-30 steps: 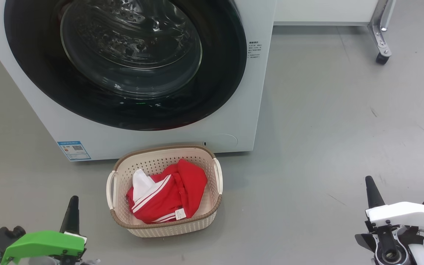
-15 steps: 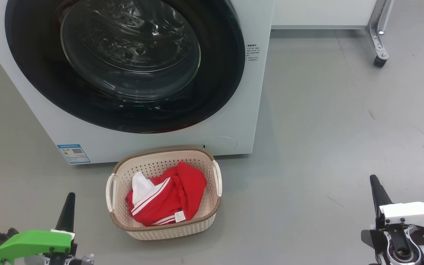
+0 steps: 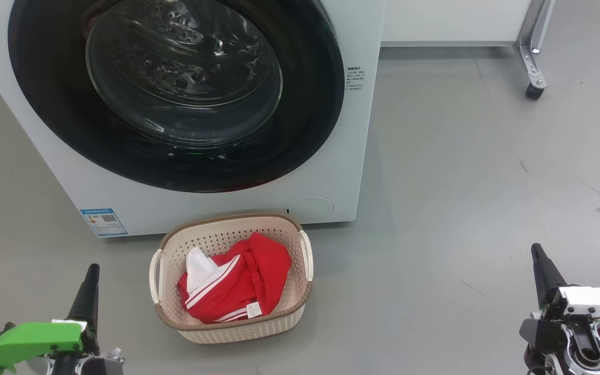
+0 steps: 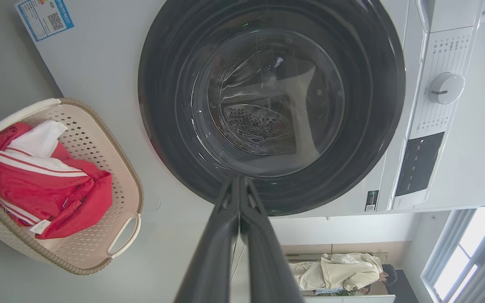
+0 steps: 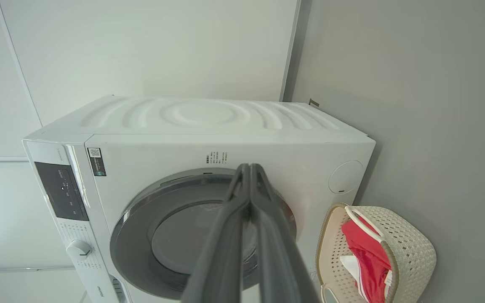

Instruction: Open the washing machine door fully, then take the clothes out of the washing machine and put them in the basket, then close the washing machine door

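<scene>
So, the basket [image 3: 227, 333] holding the clothes [image 3: 237, 284] sits just before the washing machine [image 3: 216, 208], long axis along its front, door [image 3: 305, 130] shut. On the left gripper [image 3: 92, 270] and right gripper [image 3: 536, 250], jaws are closed and empty.

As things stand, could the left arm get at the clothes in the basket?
Probably yes: the clothes lie uncovered in the open-topped basket, with only floor between it and the shut left gripper.

Head camera's nudged a bit, so everything sits slightly lower in view. The left gripper [image 3: 90, 281] has drifted out leftward. The right gripper [image 3: 539, 260] has slid out rightward.
</scene>
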